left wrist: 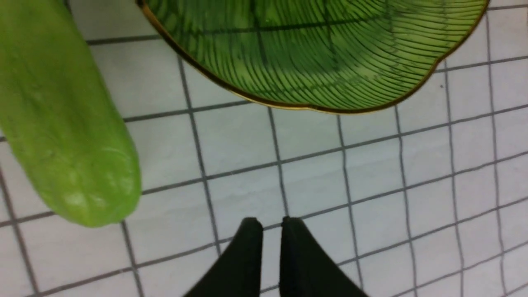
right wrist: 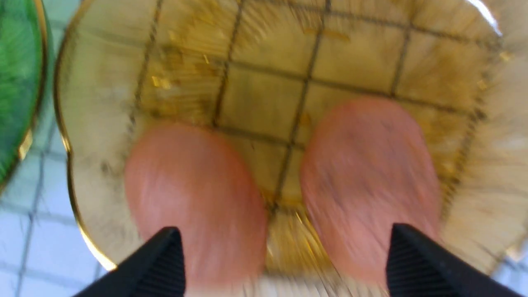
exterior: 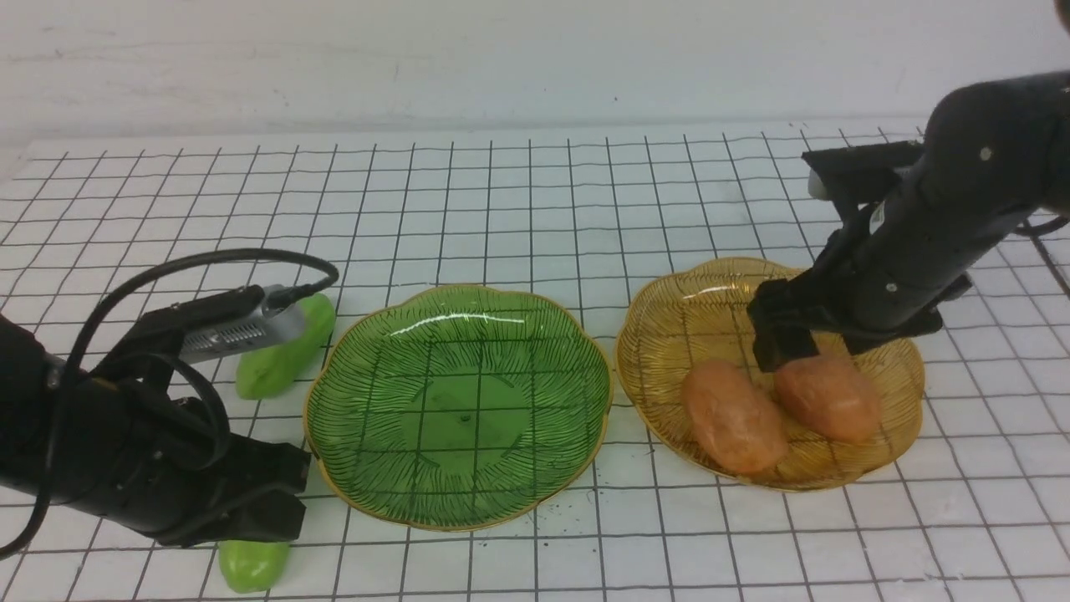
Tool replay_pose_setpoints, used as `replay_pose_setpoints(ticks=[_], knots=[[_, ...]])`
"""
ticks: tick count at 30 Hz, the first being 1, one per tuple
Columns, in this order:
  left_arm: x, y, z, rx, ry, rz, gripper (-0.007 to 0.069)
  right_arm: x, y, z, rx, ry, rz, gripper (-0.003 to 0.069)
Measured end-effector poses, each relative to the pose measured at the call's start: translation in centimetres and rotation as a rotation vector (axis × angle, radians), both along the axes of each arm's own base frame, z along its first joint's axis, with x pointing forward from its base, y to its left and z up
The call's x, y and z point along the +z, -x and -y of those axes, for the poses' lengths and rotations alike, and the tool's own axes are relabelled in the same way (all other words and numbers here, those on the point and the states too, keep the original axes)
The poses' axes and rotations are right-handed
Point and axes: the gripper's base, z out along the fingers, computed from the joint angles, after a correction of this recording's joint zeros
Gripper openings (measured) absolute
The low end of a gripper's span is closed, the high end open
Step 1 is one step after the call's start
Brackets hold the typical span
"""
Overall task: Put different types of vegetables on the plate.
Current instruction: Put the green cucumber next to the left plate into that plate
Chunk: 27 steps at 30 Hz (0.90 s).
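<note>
Left pincer (left wrist: pixel 272 225) nearly closed, empty; right pincer (right wrist: pixel 284 237) spread wide, empty, above amber plate (exterior: pixel 685 318); scalloped ribbed green plate (exterior: pixel 468 334), gold rim just clear of amber plate at three o'clock; smooth far cucumber (exterior: pixel 280 359) at ten, near cucumber (exterior: pixel 251 564) at eight, both outside; glossy oval left potato (exterior: pixel 733 415) and right potato (exterior: pixel 827 397) inside amber plate.

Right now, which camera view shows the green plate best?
The front view: the whole green plate shows there, with its gold rim all round. The left wrist view shows only one part near its rim. The right wrist view shows just a blurred green sliver at the picture's edge.
</note>
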Motion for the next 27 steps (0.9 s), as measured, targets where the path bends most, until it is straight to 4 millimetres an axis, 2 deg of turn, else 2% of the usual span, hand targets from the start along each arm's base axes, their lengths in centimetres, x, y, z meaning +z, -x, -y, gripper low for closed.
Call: replay_pose_setpoints(ticks=[3, 5, 7, 9, 11, 12, 15, 19, 27], knots=[[-0.2, -0.3, -0.7, 0.033, -0.077, 0.027, 0.0125, 1.8, 1.0, 0.6, 0.027, 0.065, -0.073, 0.0418], [-0.2, -0.4, -1.0, 0.042, -0.105, 0.036, 0.0152, 2.4, 1.4, 0.7, 0.028, 0.070, -0.091, 0.0355], [-0.3, -0.6, -1.4, 0.075, -0.149, 0.045, 0.0202, 3.6, 2.2, 0.9, 0.028, 0.065, -0.087, 0.0211], [-0.4, -0.7, -1.7, 0.100, -0.171, 0.043, 0.0245, 4.6, 2.9, 1.0, 0.026, 0.043, -0.069, 0.0117], [-0.6, -0.8, -1.8, 0.117, -0.181, 0.033, 0.0265, 5.2, 3.3, 1.0, 0.024, 0.025, -0.056, 0.0070], [-0.8, -0.9, -1.9, 0.134, -0.191, 0.020, 0.0291, 6.1, 4.2, 1.0, 0.021, -0.011, -0.041, 0.0022], [-1.6, -1.2, -2.0, 0.164, -0.194, -0.022, 0.0325, 7.7, 6.0, 1.2, 0.030, -0.062, -0.008, -0.0008], [-3.2, -2.0, -1.9, 0.177, -0.200, -0.076, 0.0340, 9.1, 8.4, 1.7, 0.049, -0.090, 0.028, -0.0013], [-5.8, -3.2, -1.9, 0.183, -0.207, -0.148, 0.0340, 9.2, 10.6, 2.5, 0.063, -0.071, 0.036, -0.0014]])
